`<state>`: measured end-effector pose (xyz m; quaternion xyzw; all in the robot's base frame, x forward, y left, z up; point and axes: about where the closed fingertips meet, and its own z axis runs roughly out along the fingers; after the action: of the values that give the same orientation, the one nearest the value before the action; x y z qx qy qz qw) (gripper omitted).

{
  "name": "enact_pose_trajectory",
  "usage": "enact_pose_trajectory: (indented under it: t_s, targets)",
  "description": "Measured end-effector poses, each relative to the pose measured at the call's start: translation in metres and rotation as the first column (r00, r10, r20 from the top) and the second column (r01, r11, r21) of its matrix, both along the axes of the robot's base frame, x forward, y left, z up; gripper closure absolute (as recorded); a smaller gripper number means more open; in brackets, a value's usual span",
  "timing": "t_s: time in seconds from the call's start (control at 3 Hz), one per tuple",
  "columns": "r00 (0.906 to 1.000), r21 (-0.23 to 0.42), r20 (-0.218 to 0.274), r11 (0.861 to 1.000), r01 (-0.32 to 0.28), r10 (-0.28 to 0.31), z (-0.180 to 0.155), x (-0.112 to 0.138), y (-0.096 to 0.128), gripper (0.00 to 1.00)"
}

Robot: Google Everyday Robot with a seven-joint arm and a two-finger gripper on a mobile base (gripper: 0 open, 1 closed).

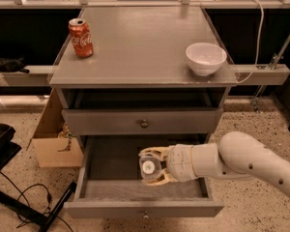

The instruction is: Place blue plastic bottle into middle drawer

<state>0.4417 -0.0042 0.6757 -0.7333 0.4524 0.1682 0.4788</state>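
Observation:
My gripper (153, 167) is shut on the blue plastic bottle (148, 167), whose white cap faces the camera. It holds the bottle inside the open middle drawer (111, 190), just above the drawer's floor and right of its centre. The arm (241, 163) reaches in from the right. The drawer is pulled out wide, and its front panel (145, 209) is nearest the camera. The grey drawer above it (144, 124) is partly open. The bottle's body is mostly hidden by the fingers (157, 152).
A red Coca-Cola can (81, 37) stands at the cabinet top's left. A white bowl (206, 58) sits at its right edge. A cardboard box (50, 141) stands on the floor to the left of the cabinet, with black cables (24, 202) in front.

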Motion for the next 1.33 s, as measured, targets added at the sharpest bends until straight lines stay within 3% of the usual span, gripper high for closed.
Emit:
enact_pose_trajectory:
  t_s: [0.33, 0.67, 1.0, 1.33]
  targets:
    - [1.0, 0.02, -0.004, 1.0, -0.008, 0.008, -0.063, 0.053, 0.017, 1.0]
    - [0.9994, -0.092, -0.032, 0.996, -0.019, 0.016, -0.083, 0.109, 0.01, 1.0]
    - [0.9932, -0.303, -0.109, 0.95, -0.073, 0.042, -0.106, 0.133, -0.002, 1.0]
    - [0.9772, -0.48, -0.204, 0.864, -0.153, 0.059, -0.13, 0.129, 0.004, 1.0]
